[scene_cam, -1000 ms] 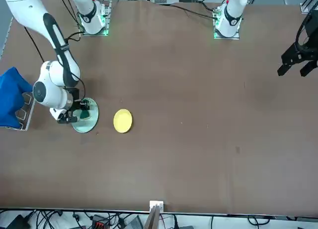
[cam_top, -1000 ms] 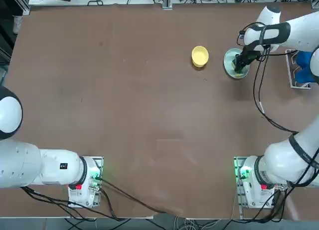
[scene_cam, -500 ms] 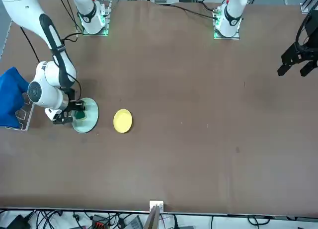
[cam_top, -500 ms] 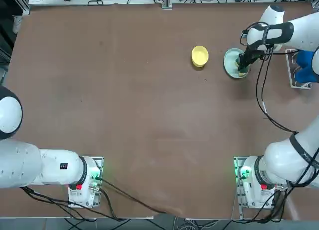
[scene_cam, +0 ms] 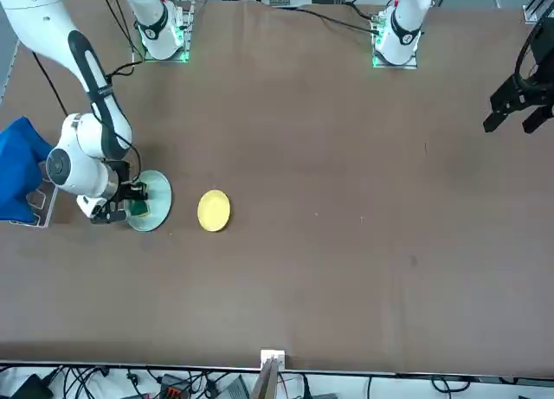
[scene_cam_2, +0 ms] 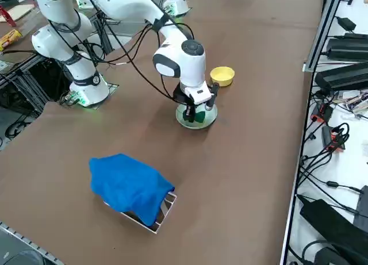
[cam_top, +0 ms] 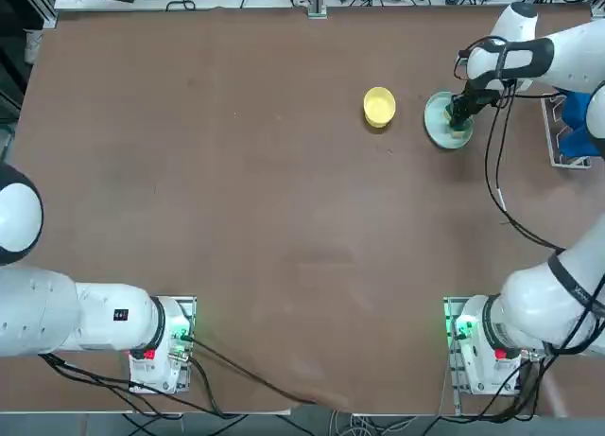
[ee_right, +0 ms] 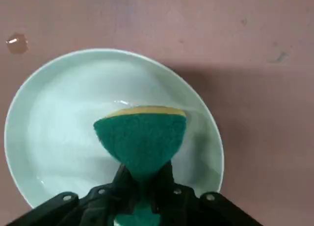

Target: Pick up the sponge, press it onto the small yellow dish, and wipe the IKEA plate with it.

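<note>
My right gripper (ee_right: 142,179) is shut on the sponge (ee_right: 141,138), whose green face bulges out between the fingers with the yellow layer at its far end. The sponge (scene_cam: 136,209) is pressed down on the IKEA plate (ee_right: 34,98), a pale mint plate with a wet sheen. In the top view the gripper (cam_top: 458,117) stands over the right part of the plate (cam_top: 436,115), at the table's far right. The small yellow dish (cam_top: 379,106) sits a short way to the plate's left, apart from it. From the side, the gripper (scene_cam_2: 194,112) stands upright on the plate (scene_cam_2: 210,119), with the dish (scene_cam_2: 222,75) beyond.
A blue cloth (scene_cam_2: 129,184) lies over a small rack at the table's right edge, close to the plate; the cloth (cam_top: 575,133) is just right of my arm. Black cables hang from the arm over the table. Bare brown tabletop (cam_top: 236,200) stretches to the left.
The gripper has slid the sponge over the plate, first toward the robot's right, then a little toward the table's far edge. Its grip has stayed shut. The yellow dish has not moved.
</note>
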`<action>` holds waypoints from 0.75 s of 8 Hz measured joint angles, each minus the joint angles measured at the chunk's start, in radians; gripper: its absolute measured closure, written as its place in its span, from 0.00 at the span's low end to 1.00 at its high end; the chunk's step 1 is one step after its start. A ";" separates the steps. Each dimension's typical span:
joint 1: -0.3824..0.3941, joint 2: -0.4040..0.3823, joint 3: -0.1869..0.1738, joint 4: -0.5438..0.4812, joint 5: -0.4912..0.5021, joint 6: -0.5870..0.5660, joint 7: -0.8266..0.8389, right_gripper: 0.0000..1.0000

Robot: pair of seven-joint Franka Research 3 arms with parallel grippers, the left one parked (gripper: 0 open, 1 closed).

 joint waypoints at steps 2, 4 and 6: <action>0.016 0.007 0.005 0.012 0.000 0.000 0.009 0.84; 0.042 0.010 0.007 0.017 0.000 0.000 0.038 0.84; 0.062 0.008 0.007 0.019 0.001 -0.002 0.047 0.84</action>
